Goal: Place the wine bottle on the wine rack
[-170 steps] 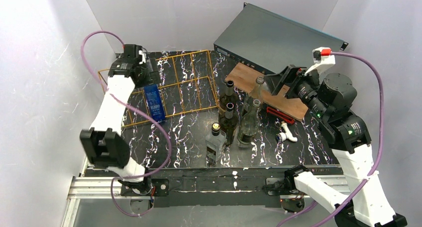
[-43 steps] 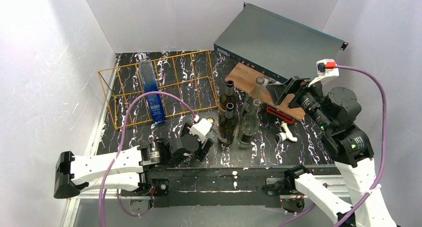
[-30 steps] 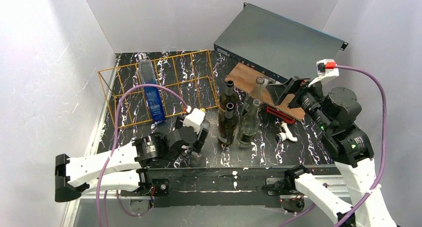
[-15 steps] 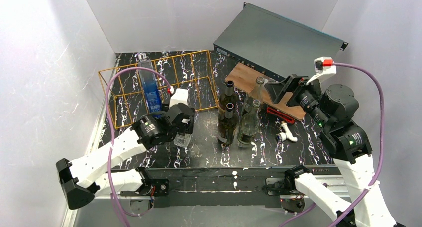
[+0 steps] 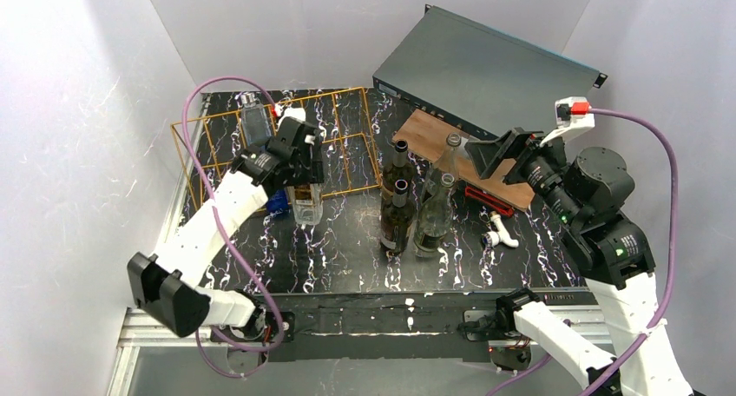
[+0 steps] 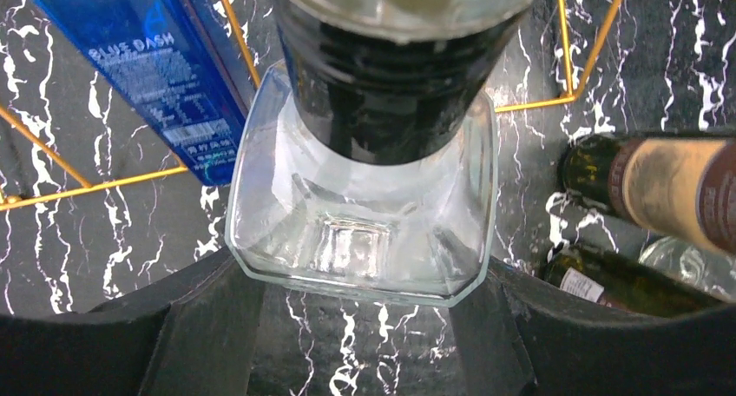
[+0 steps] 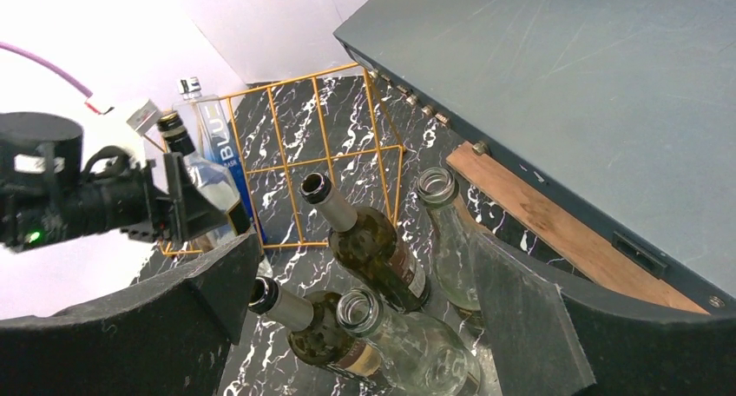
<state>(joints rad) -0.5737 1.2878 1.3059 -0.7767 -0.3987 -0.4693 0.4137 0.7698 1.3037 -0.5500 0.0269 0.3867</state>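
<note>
The wine bottle (image 5: pixel 305 203), a clear square-bodied one with a dark top, looks only partway to its place. It hangs tilted in the left claw (image 5: pixel 301 172), which is clenched on its upper part. Bottle and claw are at the near side of the wine rack (image 5: pixel 343 142), toward the far left corner of the worktop (image 5: pixel 338 257). I cannot tell for sure whether its base is off the surface, though from above it seems lifted. I judge the tilted hold to be for carrying. A blue bottle (image 6: pixel 147 57) stands in a bay just to its left, which makes a free bay beside it the likely target. Knocking that neighbour or a thin wire is the risk.

The right claw (image 5: pixel 491 153) is spread wide with nothing in it, raised near the brown board (image 5: pixel 430 127) toward the far right corner, seemingly kept out of the way. Around the middle of the worktop, two dark bottles (image 5: pixel 397 218) and two clear bottles (image 5: pixel 434 215) stand close together.

The worktop is black with white marble-like veins. White walls (image 5: pixel 364 23) close off its left, far and right edges. A flat grey box (image 5: pixel 486 66) leans in the far right corner.
</note>
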